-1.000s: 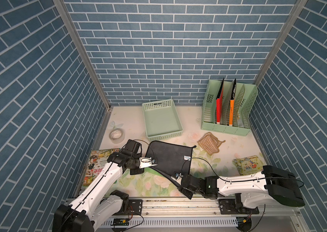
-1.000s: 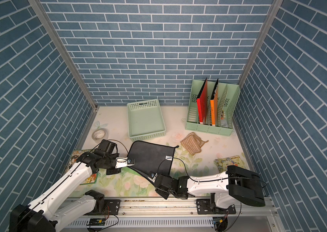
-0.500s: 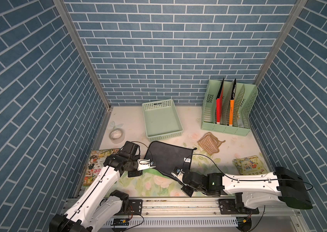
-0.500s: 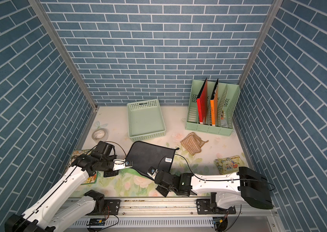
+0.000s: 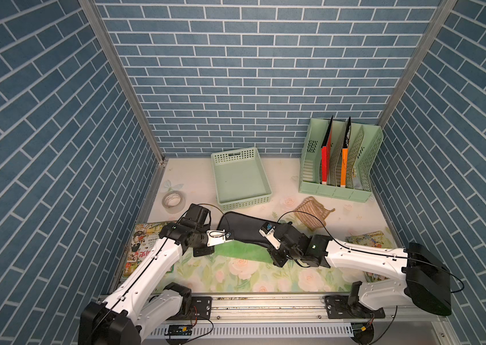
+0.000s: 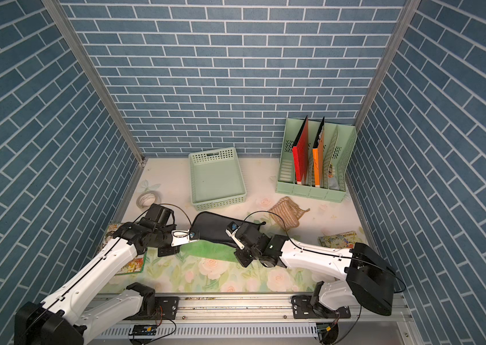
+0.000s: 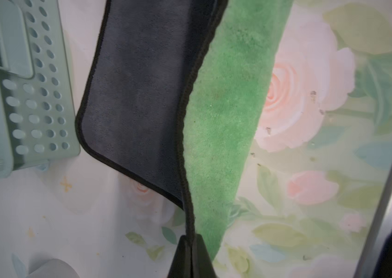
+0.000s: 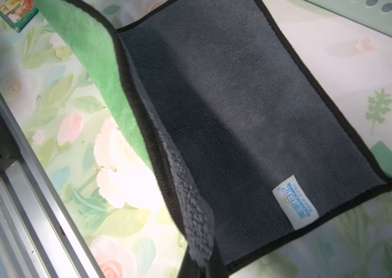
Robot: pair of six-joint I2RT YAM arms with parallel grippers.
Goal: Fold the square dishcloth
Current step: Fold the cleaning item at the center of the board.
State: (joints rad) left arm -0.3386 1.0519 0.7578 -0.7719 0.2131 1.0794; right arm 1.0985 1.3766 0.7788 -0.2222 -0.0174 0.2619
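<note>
Blue brick-pattern walls stand around a floral tabletop [image 5: 235, 277]. At the lower middle of both top views lies the square dishcloth [image 5: 244, 228], dark grey on one face and green on the other, with a black hem. Its far part rests flat just in front of a pale green basket [image 5: 240, 179]. Its near edge is held up off the table, so the green face shows under it. The left gripper [image 5: 227, 235] is closed on the hem at the left end of this edge; in the left wrist view its fingertips [image 7: 181, 255] pinch the hem with no gap. The right gripper [image 5: 266, 233] is closed on the right end of the same edge. A white label [image 8: 294, 202] sits on the grey face.
</note>
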